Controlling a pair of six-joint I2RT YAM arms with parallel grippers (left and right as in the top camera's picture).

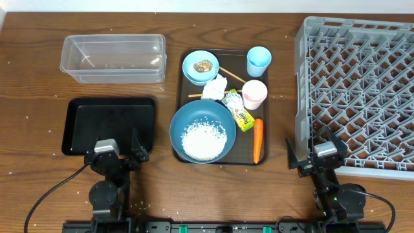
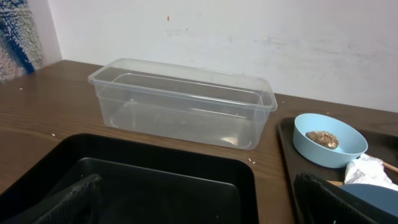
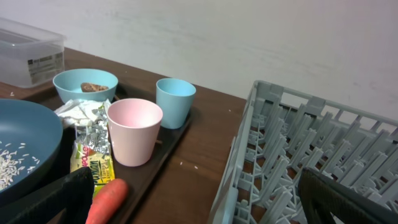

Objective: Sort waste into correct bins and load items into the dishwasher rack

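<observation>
Though latticed, rigid grey rack (image 1: 362, 90)

chopsticks (image 1: 233, 75) partly hidden under tissue (image 1: 214, 88); rack (image 1: 362, 84) cut off at right.

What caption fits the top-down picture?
Messy tray sits between a clear tub, a black bin and a grey rack.

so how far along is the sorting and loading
Done: nothing; the clear rectangular plastic tub, shallow black tray and grey lattice dishwasher rack sit empty. In hand: nothing; left pincer and right pincer are open. Left: orange carrot, white tissue, yellow-green wrapper, large blue bowl, small blue bowl, blue cup, pink cup, all on the brown tray.
</observation>
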